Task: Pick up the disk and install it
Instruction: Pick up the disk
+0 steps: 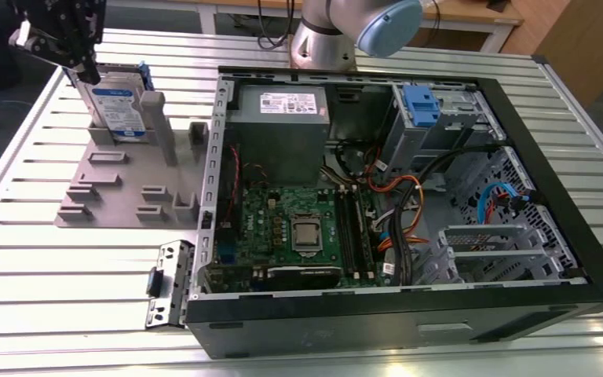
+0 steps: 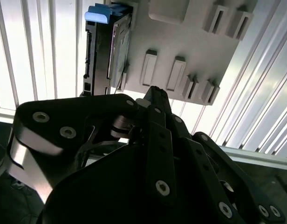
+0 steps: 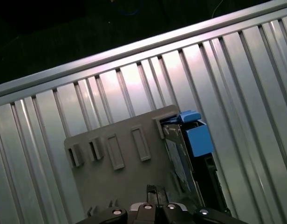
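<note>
- Right now the disk (image 1: 116, 106) stands on edge in a slot of the grey holder plate (image 1: 123, 184). The plate lies on the desk (image 1: 71, 267) at the exterior view's left, beside the open computer case (image 1: 553, 196), not in it.
- My end effector (image 1: 71, 55) hangs just above the disk's top edge. It's fully shut, and I see no grip on the disk.
- Handling guess: metal-bodied drive, so stiff and fairly heavy for its size. It won't flex, but I'd treat it as shock-sensitive: no knocks, no drops.
- The silver face and label look smooth, so likely slippery. The blue carrier rails (image 1: 142, 75) are plastic, probably the weaker, springier part.
- Where to hold: across the two flat faces, near the edge that sticks out of the slot, centred so it doesn't swing. Both wrist views show that edge free, with a blue tab (image 3: 198, 140) at one end.
- I'd stay off the tab, and squeezing the rails might bend them.
- Risk: the slot walls hug the lower part, so a tilted pull could bind. Straight out looks safer.
- Install not done: the disk sits in the holder, well apart from the drive cage (image 1: 438, 118) with its blue bracket (image 1: 419, 102).
</note>
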